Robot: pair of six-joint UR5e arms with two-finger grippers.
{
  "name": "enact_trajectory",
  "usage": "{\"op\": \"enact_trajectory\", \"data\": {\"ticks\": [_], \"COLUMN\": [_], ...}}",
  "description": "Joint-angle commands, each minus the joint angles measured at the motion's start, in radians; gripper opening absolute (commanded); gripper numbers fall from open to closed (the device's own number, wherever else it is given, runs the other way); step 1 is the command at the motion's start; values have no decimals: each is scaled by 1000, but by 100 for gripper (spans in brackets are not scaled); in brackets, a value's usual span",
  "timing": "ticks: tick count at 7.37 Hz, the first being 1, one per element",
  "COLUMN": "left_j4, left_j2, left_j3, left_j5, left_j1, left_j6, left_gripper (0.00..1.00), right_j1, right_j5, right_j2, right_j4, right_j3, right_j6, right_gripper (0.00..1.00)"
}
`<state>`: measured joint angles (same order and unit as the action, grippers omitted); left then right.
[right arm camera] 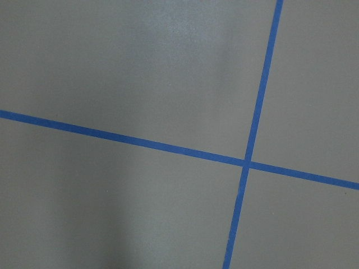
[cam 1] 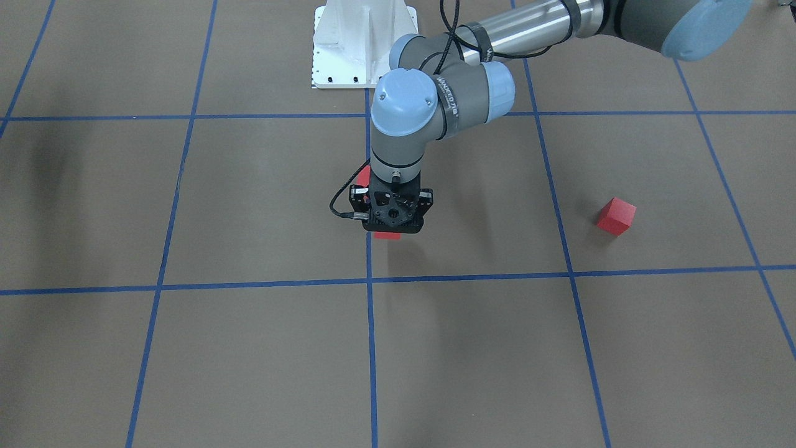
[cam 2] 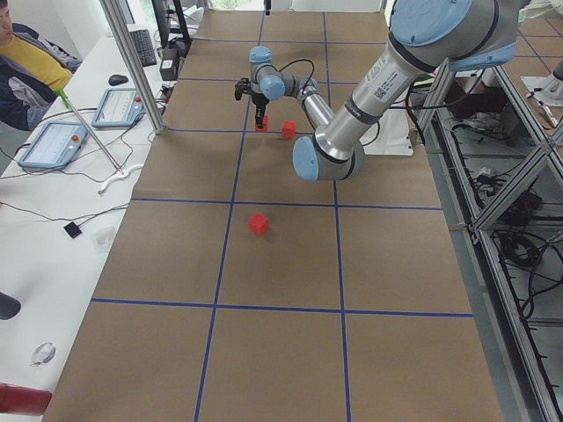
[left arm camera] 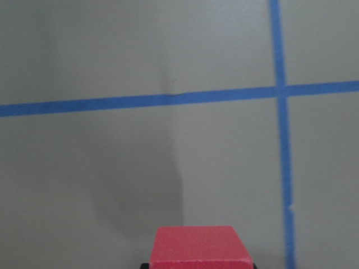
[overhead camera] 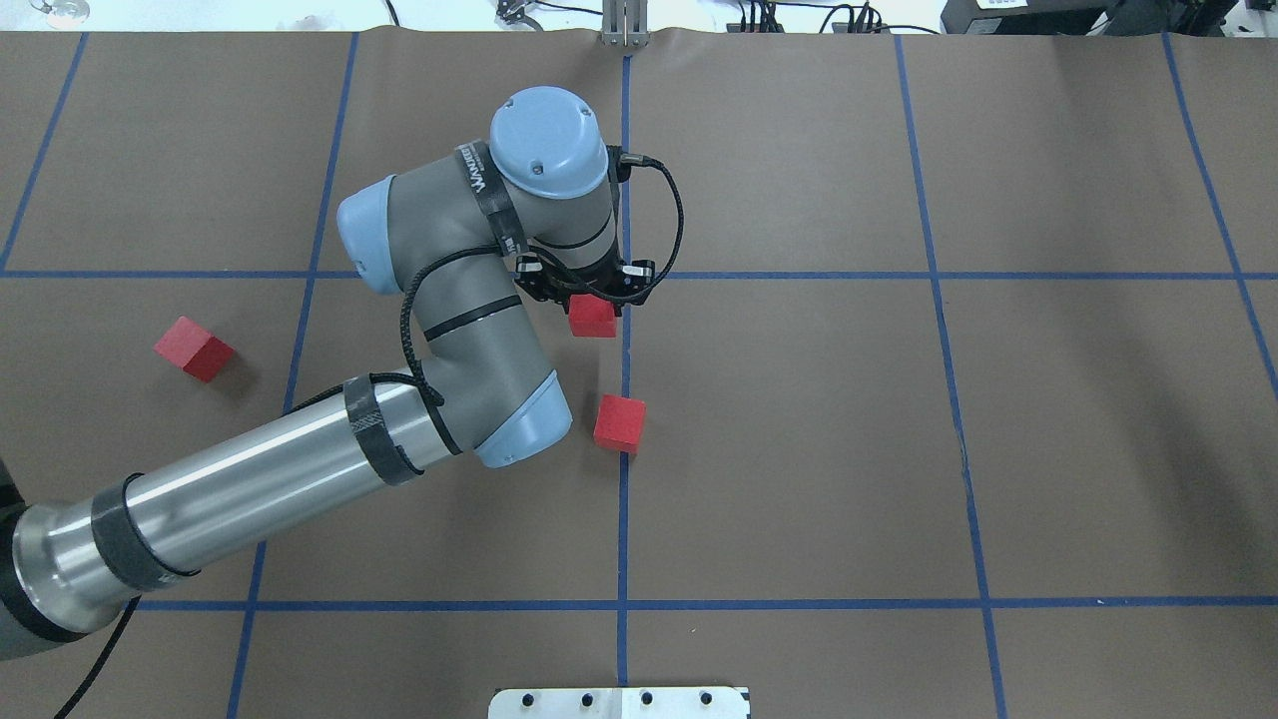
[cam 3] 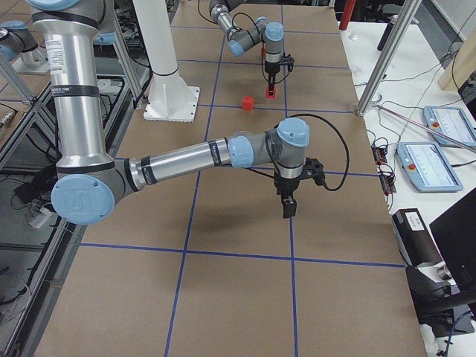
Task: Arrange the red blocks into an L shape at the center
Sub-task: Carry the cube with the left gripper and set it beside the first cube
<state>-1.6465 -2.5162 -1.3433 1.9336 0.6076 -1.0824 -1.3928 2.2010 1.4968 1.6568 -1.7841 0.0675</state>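
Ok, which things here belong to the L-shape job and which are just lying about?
Job: small matte red cube in the left gripper; second red cube beside the centre blue tape line; third red cube far out on the robot's left.
Lying about: white metal pedestal; two pale control tablets with red buttons.

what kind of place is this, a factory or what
Most likely a robotics lab or test cell, not a factory line. A robot arm works over a table papered brown with a blue tape grid, teach pendants lie on a side bench, and an operator is beside it.
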Motion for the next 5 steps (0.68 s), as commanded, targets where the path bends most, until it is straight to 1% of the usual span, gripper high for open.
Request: {"op": "enact_trajectory", "data": {"ticks": [1,3,5], "left_j4": [-42,-39,-33], "left_j2": [-32,-30,-26], "left_j3": [56,61,59], "left_j5": [-15,-77,-81], "left_j1": [-18,-78,-97], "left_j6": [-51,-62,-62], "left_gripper": [0,0,0], "right_j1": [0,0,0], "right_j5": [-1,-1,-1], "right_j2": [-1,-4,-7], "right_j4": [1,0,0], "right_j3": [0,2,3], "right_j6": [0,0,0], "right_gripper": [100,100,100]}}
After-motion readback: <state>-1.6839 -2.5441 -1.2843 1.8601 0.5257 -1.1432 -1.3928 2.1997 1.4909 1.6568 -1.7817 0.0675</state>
